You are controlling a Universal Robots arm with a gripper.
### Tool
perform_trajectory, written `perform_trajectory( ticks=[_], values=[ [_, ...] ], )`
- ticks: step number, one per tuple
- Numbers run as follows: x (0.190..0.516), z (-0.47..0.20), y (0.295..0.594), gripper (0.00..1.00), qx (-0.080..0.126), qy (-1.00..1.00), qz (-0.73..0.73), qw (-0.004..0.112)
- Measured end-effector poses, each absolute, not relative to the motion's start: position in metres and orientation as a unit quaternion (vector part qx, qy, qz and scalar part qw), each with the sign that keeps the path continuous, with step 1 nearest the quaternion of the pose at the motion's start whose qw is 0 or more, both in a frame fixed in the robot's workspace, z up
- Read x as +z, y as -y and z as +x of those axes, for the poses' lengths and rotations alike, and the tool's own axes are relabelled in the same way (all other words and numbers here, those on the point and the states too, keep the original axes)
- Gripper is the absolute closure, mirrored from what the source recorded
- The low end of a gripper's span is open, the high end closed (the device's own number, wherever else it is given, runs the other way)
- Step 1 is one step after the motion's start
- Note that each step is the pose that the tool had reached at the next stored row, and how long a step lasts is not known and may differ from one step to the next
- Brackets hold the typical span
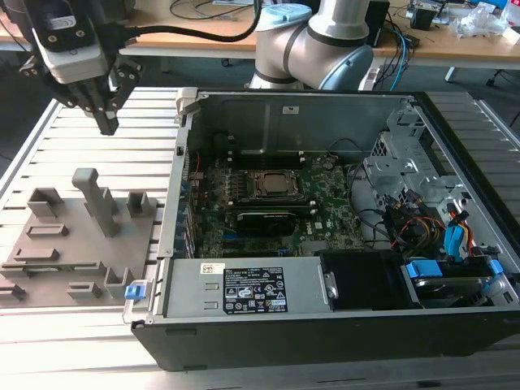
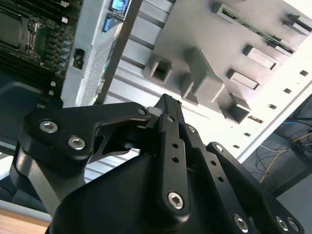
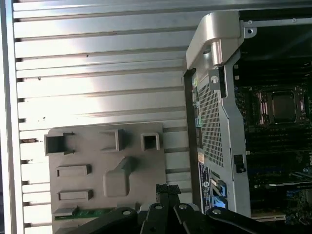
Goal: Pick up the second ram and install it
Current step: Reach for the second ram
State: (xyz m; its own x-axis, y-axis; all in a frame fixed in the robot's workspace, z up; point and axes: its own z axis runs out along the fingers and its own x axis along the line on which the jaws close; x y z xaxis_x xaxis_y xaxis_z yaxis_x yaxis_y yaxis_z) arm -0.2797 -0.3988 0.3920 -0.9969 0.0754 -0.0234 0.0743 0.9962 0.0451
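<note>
Nearest the exterior camera, on the slotted metal table [image 1: 73, 349]: grey fixture plate [image 1: 81, 252] just beside an open computer case [image 1: 325, 325]. Holds the second ram [image 3: 83, 213] in a long slot on its near side, green edge showing in the first wrist view, long axis crosswise, pointing toward the case wall. Farther back and higher, well apart from the ram: black pincer [image 1: 107, 123], fingers closed together, gripping nothing. Appears to hang above the fixture's far side, with the ram below and nearer the camera. Beyond, the grey robot arm [image 1: 325, 36].
</note>
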Motion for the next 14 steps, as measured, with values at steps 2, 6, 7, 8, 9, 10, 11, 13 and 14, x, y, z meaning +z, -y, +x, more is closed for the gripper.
perform_trajectory(
  ticks=[2, 6, 7, 8, 9, 10, 11, 13, 14],
  values=[
    [0.392, -0.290, 0.399, 0.89, 0.022, -0.999, 0.037, 0.013],
    [0.392, -0.307, 0.399, 0.89, 0.022, -0.999, 0.037, 0.012],
    [0.392, -0.312, 0.399, 0.89, 0.022, -0.999, 0.037, 0.013],
    [0.392, -0.316, 0.399, 0.89, 0.022, -0.999, 0.037, 0.012],
    [0.392, -0.320, 0.399, 0.89, 0.022, -0.999, 0.037, 0.013],
    [0.392, -0.323, 0.399, 0.89, 0.022, -0.999, 0.037, 0.012],
    [0.391, -0.325, 0.399, 0.89, 0.022, -0.999, 0.037, 0.012],
    [0.391, -0.334, 0.399, 0.89, 0.022, -0.999, 0.037, 0.013],
    [0.391, -0.337, 0.399, 0.89, 0.022, -0.999, 0.037, 0.013]
  ],
)
